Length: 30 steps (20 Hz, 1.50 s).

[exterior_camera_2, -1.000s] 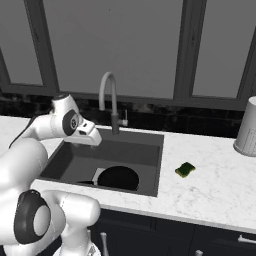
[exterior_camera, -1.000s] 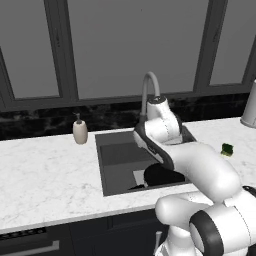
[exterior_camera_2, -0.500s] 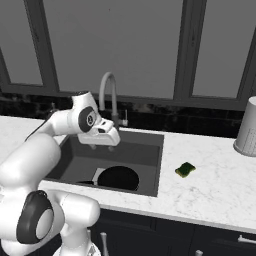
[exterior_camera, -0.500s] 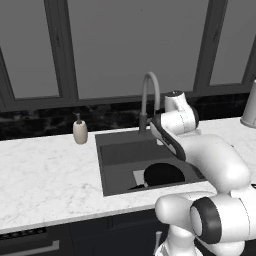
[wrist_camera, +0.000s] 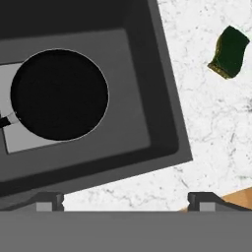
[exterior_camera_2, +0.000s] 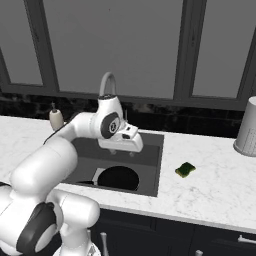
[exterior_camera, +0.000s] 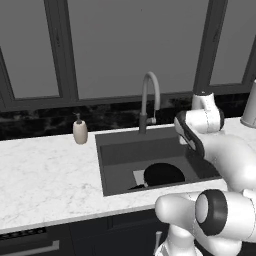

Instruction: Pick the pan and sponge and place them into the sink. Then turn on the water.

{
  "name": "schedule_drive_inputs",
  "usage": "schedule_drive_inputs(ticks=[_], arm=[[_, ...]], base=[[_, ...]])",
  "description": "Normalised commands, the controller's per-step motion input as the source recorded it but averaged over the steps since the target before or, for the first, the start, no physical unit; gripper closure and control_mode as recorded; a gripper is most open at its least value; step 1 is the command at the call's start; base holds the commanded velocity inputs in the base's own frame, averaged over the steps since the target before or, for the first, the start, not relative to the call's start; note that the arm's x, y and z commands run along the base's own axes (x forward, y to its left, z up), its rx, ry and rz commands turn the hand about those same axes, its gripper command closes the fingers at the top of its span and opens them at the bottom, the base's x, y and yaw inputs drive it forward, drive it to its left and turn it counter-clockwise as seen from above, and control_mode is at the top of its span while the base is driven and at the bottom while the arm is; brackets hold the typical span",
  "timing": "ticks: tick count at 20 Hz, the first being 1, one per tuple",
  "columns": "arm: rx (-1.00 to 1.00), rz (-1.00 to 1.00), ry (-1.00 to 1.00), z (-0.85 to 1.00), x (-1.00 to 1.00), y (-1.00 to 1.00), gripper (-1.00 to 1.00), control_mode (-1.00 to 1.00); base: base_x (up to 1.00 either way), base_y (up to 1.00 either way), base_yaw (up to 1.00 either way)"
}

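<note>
A white marble counter [exterior_camera_2: 210, 185] runs beneath dark windows in a simulated kitchen, where the pan [exterior_camera_2: 118, 178] lies flat on the bottom of the sink [exterior_camera_2: 153, 165], its thin handle pointing toward the basin's near left. The sponge [exterior_camera_2: 186, 169] sits on the marble to the right of the basin, apart from its rim. The gripper [exterior_camera_2: 131, 150] hangs above the sink's right half with its jaws spread wide and nothing between them; in the hand view its two dark tips flank the near rim while the sponge [wrist_camera: 228, 52] appears off to the upper right. No water runs from the arched faucet [exterior_camera: 150, 100].

With the pan in the basin, the sponge appears to be the step in hand, and that is where trouble could come. The sponge is small and low (and soft, by the look of it), so a descent off its centre may see one finger push it across the smooth marble rather than trap it. A shallow grasp could let it slip on the carry. A cream soap dispenser [exterior_camera: 80, 131] stands well clear at the left.
</note>
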Motion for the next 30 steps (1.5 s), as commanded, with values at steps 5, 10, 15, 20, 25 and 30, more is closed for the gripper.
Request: schedule_drive_inputs(ticks=[5,10,15,20,25,30], arm=[[0.02,-0.07,0.15,0.02,0.03,-0.62,-1.00,-1.00],[0.00,-0.12,0.12,0.00,0.10,-0.58,-1.00,-1.00],[0.02,-0.11,0.03,0.00,0.19,-0.65,-1.00,-1.00],[0.08,-0.03,0.02,-0.01,0.07,-0.52,-1.00,-1.00],[0.10,-0.01,0.00,-0.14,0.02,-0.38,-1.00,-1.00],[0.04,0.00,0.01,-0.07,0.07,-0.17,-1.00,-1.00]], base=[[0.00,0.00,0.00],[0.00,0.00,0.00],[0.00,0.00,0.00],[0.00,0.00,0.00],[0.00,0.00,0.00],[0.00,0.00,0.00]])
